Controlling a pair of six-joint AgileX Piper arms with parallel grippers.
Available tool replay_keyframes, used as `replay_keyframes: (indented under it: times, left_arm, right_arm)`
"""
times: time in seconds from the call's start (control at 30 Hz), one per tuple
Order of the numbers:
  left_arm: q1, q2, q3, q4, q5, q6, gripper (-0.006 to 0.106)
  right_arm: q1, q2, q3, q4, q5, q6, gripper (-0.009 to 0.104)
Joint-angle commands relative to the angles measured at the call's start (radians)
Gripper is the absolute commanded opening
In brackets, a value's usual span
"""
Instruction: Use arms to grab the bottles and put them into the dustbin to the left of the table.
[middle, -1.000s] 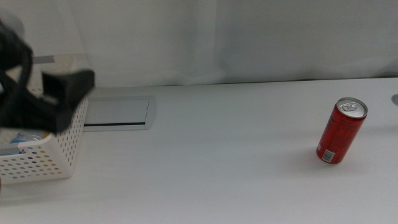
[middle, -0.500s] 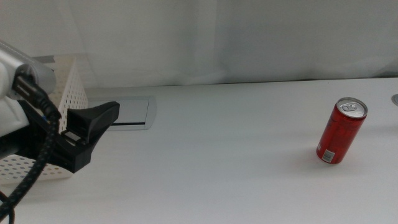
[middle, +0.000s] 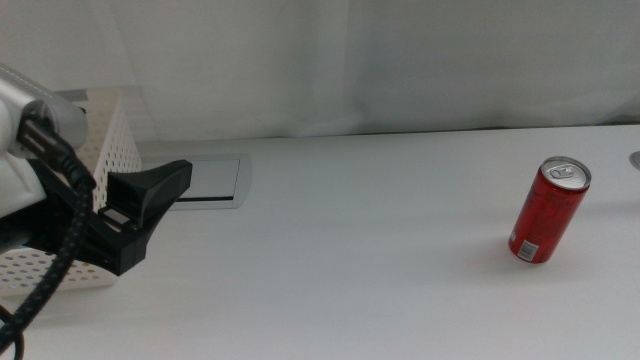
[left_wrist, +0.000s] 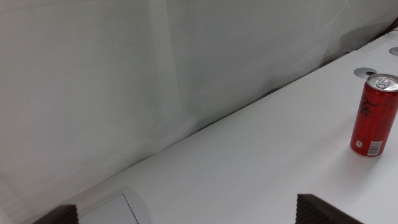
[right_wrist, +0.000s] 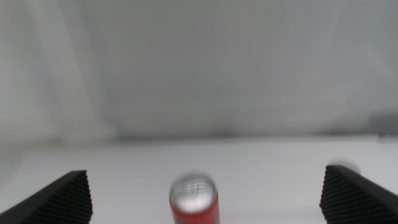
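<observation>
A slim red drink can (middle: 548, 210) stands upright at the right of the white table (middle: 380, 260), well apart from both grippers. My left gripper (middle: 150, 205) hovers at the table's left end, just in front of the white perforated dustbin (middle: 105, 135), pointing toward the can. In its wrist view the left gripper (left_wrist: 186, 214) is open and empty, with the can (left_wrist: 375, 115) far off. The right gripper (right_wrist: 204, 169) is out of the middle view. It is open, and the can (right_wrist: 194, 202) stands blurred ahead between its jaws, not gripped.
A flat grey panel (middle: 205, 180) is set into the tabletop just right of the dustbin, and it also shows as the grey panel (left_wrist: 112, 211) in the left wrist view. A round grommet (left_wrist: 365, 73) sits beyond the can. A white curtain backs the table.
A second ago the left gripper was over the dustbin; it has swung right and down in front of it. It has barely moved in the last half second. The can has stayed put.
</observation>
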Motion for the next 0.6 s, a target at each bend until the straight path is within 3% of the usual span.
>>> replay_keyframes:
  times: [0.0,0.1,0.23,0.33,0.57]
  left_arm:
    - [-0.008,-0.002,0.004,-0.008,-0.012,-0.004,0.090]
    - [-0.008,-0.002,0.004,-0.008,-0.012,-0.004,0.090]
    - [-0.008,-0.002,0.004,-0.008,-0.012,-0.004,0.090]
    - [-0.008,-0.002,0.004,-0.008,-0.012,-0.004,0.090]
    - [-0.008,-0.002,0.004,-0.008,-0.012,-0.004,0.090]
  right_arm:
    - [0.004,0.092,-0.003,0.011,0.057,-0.018,0.103]
    - [0.004,0.251,-0.003,0.011,0.119,-0.025,0.103]
    - [0.015,0.396,-0.003,0.009,0.059,-0.041,0.103]
    - [0.051,0.457,0.007,0.007,-0.052,-0.046,0.103]
    - [0.199,0.509,0.229,0.029,-0.470,-0.006,0.103]
